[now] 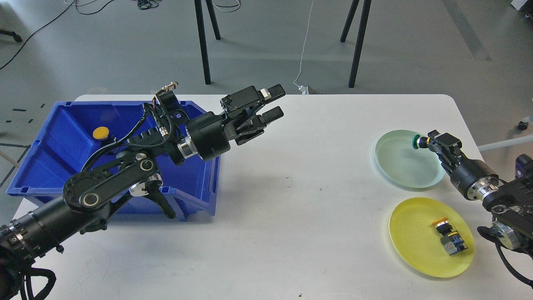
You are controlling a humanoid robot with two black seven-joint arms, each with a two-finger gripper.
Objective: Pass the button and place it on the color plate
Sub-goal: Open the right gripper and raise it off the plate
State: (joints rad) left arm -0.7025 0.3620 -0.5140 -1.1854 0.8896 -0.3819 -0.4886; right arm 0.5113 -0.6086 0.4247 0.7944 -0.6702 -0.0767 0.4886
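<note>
Two plates sit at your right: the right gripper (pixel 425 141) pinches a green-capped button (pixel 416 141) over the pale green plate's (pixel 406 166) rim, while an orange-capped button (pixel 447 238) lies on the yellow plate (pixel 416 246). Your left gripper (pixel 275 102) hangs spread and empty beside the blue bin (pixel 50 137), where a yellow button (pixel 101 133) rests.

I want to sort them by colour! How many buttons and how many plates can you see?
Buttons: 3 (yellow in the blue bin, green in the right hand, orange on the yellow plate)
Plates: 2 (green, yellow)
Total: 5
</note>
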